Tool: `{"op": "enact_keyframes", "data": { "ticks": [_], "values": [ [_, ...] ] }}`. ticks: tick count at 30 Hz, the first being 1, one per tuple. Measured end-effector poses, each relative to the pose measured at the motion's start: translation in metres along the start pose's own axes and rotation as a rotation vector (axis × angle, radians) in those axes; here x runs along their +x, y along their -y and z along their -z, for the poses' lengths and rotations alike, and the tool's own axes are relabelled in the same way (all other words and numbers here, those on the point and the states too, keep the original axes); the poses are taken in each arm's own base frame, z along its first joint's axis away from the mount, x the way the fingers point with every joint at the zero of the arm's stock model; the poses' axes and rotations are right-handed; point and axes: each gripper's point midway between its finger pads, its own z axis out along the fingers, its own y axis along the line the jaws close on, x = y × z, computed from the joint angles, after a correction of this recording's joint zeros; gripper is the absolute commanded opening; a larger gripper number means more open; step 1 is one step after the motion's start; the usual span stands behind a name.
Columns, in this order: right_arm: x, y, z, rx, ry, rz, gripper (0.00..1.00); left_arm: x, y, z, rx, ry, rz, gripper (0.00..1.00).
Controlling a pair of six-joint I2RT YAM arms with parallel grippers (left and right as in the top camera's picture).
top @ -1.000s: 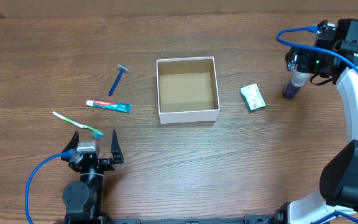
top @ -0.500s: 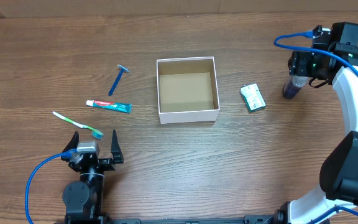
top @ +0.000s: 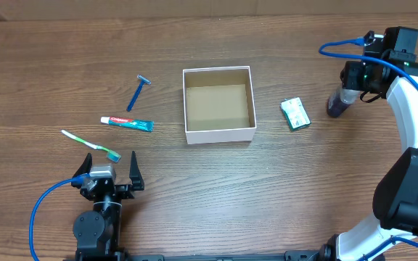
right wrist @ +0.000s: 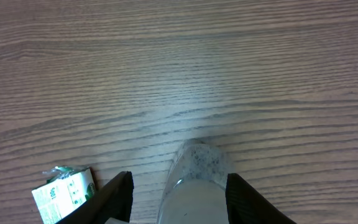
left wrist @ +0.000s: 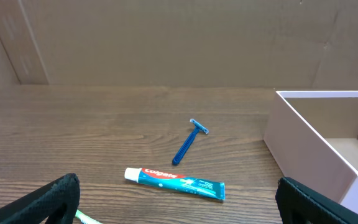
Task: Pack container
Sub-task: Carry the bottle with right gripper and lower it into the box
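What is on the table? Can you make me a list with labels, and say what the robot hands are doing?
box: middle of the table, nothing inside
razor: left of the box, far side
toothpaste: left of the box, nearer than the razor
toothbrush: nearest the left gripper
packet: right of the box, green and white
bottle: right of the packet
left gripper: open, holding nothing
right gripper: open, a finger on each side of the bottle, with a gap by one finger
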Motion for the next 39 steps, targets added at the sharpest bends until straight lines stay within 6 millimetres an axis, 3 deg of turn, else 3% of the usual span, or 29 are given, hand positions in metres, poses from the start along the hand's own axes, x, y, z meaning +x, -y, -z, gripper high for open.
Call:
{"op": "enact_keyframes", "data": {
  "ticks": [9, 12, 16, 19, 26, 31, 34, 39],
  "values": [
    [0.002, -0.002, 0.006, -0.010, -0.053, -0.059, 0.09, 0.000, 0.000, 0.000, 0.000, 0.000, 0.000, 1.00],
    [-0.009, -0.003, 0.019, -0.010, -0.049, -0.075, 0.09, 0.000, 0.000, 0.000, 0.000, 0.000, 0.000, 1.00],
    [-0.039, -0.015, 0.053, -0.066, -0.002, -0.072, 0.09, 0.000, 0.000, 0.000, 0.000, 0.000, 0.000, 1.00],
    [-0.057, -0.053, 0.075, -0.153, 0.030, -0.020, 0.09, 0.000, 0.000, 0.000, 0.000, 0.000, 0.000, 1.00],
    [-0.062, -0.190, 0.113, -0.348, 0.053, 0.171, 0.09, 0.000, 0.000, 0.000, 0.000, 0.000, 0.000, 1.00],
    [-0.046, -0.249, 0.121, -0.422, 0.030, 0.212, 0.10, 0.000, 0.000, 0.000, 0.000, 0.000, 0.000, 1.00],
    [-0.048, -0.291, 0.131, -0.475, 0.080, 0.239, 0.11, 0.000, 0.000, 0.000, 0.000, 0.000, 0.000, 1.00],
    [-0.042, -0.338, 0.141, -0.475, 0.139, 0.267, 0.14, 0.000, 0.000, 0.000, 0.000, 0.000, 0.000, 1.00]
  ]
}}
